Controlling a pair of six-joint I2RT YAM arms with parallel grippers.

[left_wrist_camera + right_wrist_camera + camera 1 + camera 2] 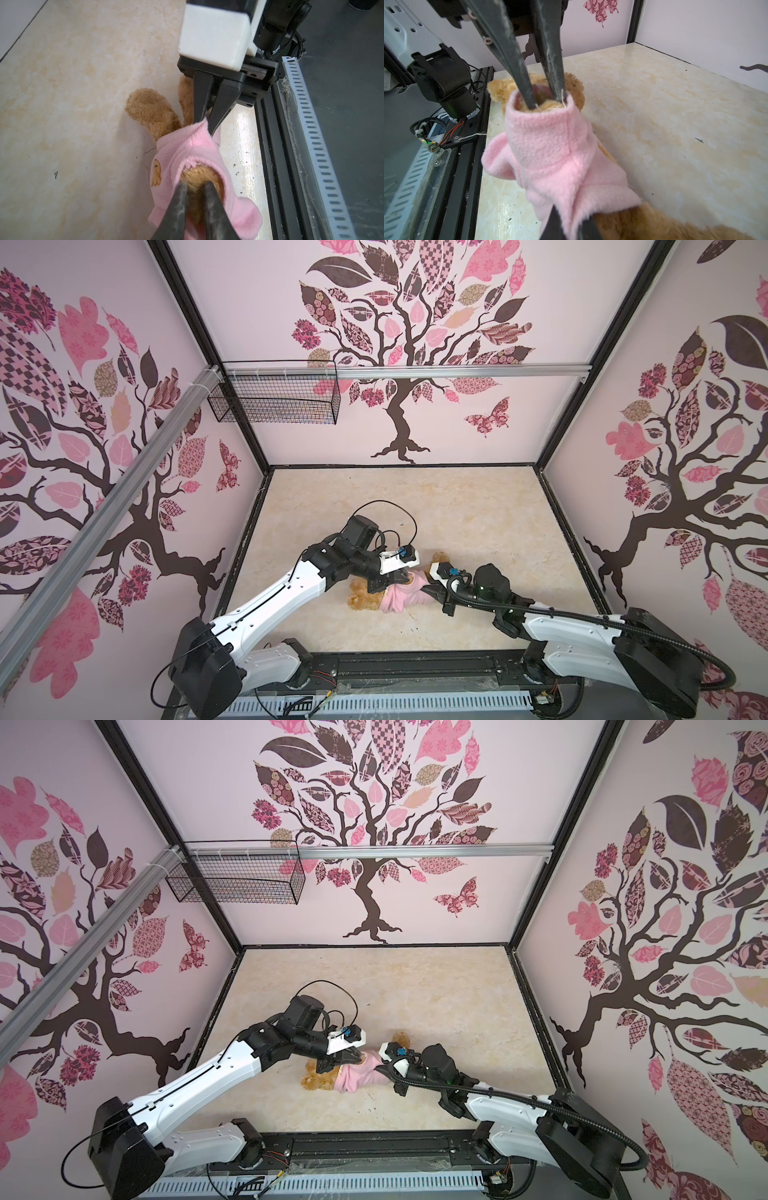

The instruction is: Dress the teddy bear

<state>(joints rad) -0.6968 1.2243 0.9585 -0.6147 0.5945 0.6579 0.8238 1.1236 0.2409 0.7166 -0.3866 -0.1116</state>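
Right claw (568, 222): clenched on pink shirt (550, 149) hem, maybe to tug it down | left claw (546, 102): poked in sleeve opening, fingers a bit apart, fur between, grip unclear | teddy bear (362, 596): lying on table (415, 510) near front, between claws, shirt partly on

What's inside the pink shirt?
The bear's fur shows in the sleeve opening where the left gripper reaches in; legs stick out past the hem the right gripper pinches. The torso is covered; whether an arm fills the other sleeve can't be seen.
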